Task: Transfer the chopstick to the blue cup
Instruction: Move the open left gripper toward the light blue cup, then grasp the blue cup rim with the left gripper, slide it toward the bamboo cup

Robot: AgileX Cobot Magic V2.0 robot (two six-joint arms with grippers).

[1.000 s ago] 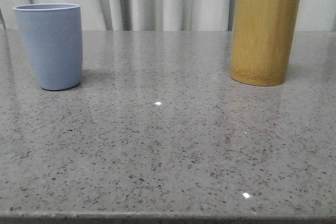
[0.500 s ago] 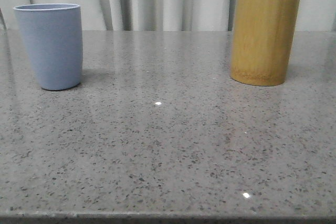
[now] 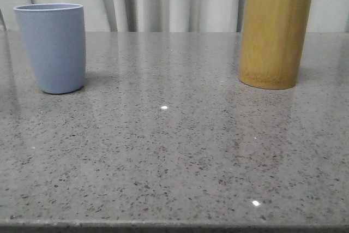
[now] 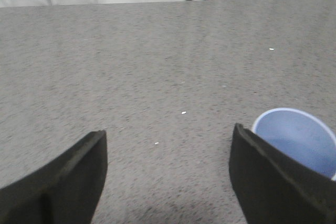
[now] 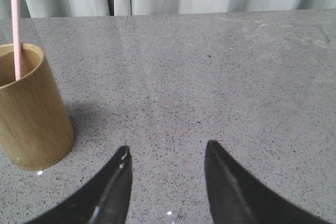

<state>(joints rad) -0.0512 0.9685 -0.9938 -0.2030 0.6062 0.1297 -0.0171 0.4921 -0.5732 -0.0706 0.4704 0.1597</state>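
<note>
On the speckled grey stone desk (image 3: 174,151), one matte grey-blue plastic tumbler (image 3: 52,47) and one yellow-brown bamboo cylinder (image 3: 274,35) are shown well apart, one thin pale pink chopstick (image 5: 15,24) being held upright in the cylinder, while the left gripper (image 4: 168,177) and right gripper (image 5: 167,182) are each seen with fingers spread and empty.

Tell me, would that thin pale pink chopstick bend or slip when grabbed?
The thin pale pink chopstick stands straight in the yellow-brown bamboo cylinder, so it is probably stiff. Being so slender and smooth-looking, it may be light and slip or swivel between gripper fingers.
</note>
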